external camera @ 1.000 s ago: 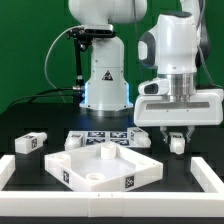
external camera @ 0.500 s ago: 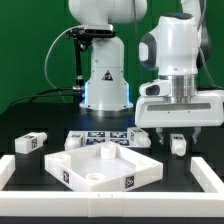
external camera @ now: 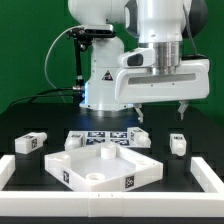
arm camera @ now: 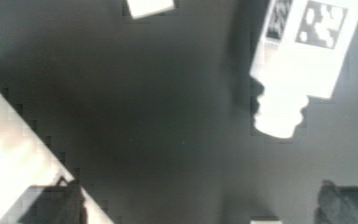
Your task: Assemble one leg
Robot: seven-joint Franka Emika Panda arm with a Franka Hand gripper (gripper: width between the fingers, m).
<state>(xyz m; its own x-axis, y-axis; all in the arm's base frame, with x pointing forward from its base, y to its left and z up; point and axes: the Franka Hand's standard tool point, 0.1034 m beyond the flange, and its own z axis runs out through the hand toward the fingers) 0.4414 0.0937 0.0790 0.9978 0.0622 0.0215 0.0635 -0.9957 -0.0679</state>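
Observation:
Four small white tagged legs lie on the black table: one at the exterior view's left [external camera: 30,143], two by the marker board [external camera: 140,135], and one at the right [external camera: 178,143]. The large white square panel [external camera: 105,165] lies in front. My gripper [external camera: 162,110] hangs above the table, higher than the legs, over the space between the middle and right legs. Its jaws stand wide apart and hold nothing. In the blurred wrist view the gripper [arm camera: 202,205] shows dark fingertips [arm camera: 51,205] far apart, with a white tagged leg [arm camera: 286,95] ahead of them.
The marker board [external camera: 100,138] lies behind the panel. White rails run along the front [external camera: 110,208] and the left [external camera: 6,170] of the work area. The robot base [external camera: 105,75] stands at the back.
My gripper has risen and swung toward the exterior view's left, away from the right leg. That leg stays on the table where it was.

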